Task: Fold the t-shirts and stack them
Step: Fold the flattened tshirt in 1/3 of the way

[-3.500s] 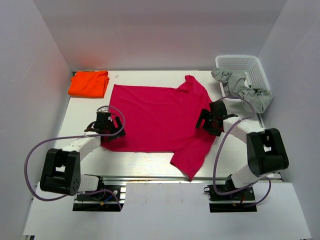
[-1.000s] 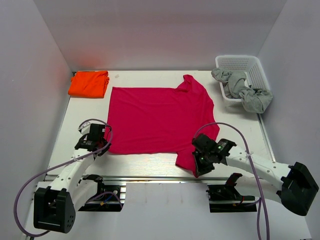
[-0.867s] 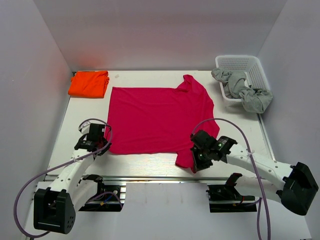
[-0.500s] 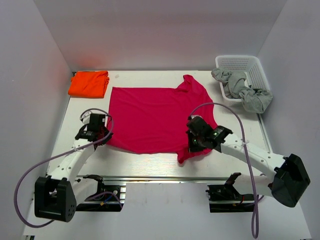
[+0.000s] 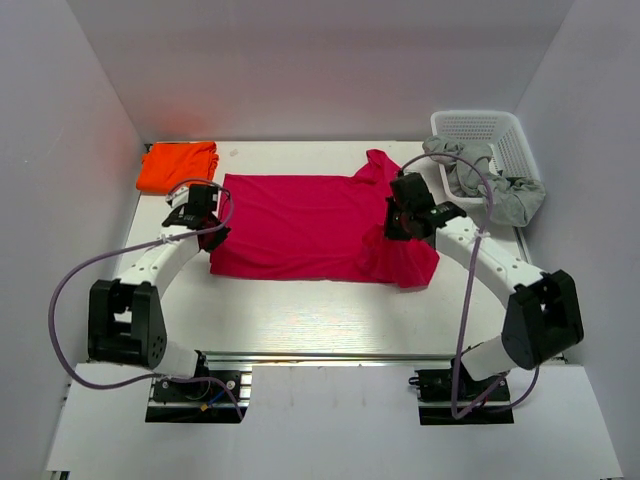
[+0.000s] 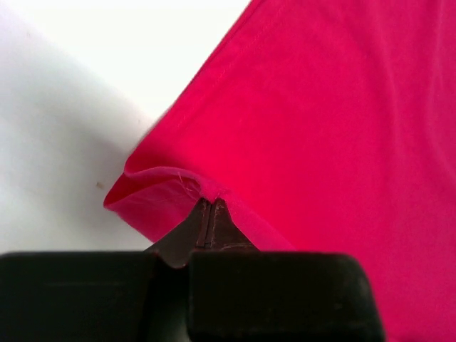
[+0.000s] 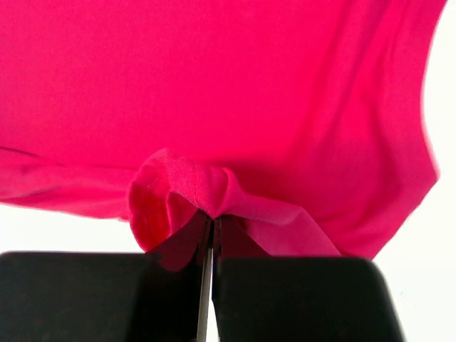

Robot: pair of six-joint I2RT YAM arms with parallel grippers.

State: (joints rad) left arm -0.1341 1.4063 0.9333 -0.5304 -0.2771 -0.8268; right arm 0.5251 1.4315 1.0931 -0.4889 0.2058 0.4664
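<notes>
The white counter [image 5: 300, 310] carries the magenta-red t-shirt [image 5: 300, 225] spread across its middle, rumpled at the near right corner. A white basket [image 5: 500, 130] stands at the far right, with grey cloth [image 5: 490, 185] spilling over its rim. The orange t-shirt [image 5: 178, 166] lies folded at the far left. The left pincer [image 6: 211, 208] is clamped on the magenta shirt's left hem, and the right pincer [image 7: 212, 218] is pinched on a bunched fold at its right.

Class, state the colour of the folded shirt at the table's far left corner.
The shirt is bright orange; the top view shows it best.
</notes>
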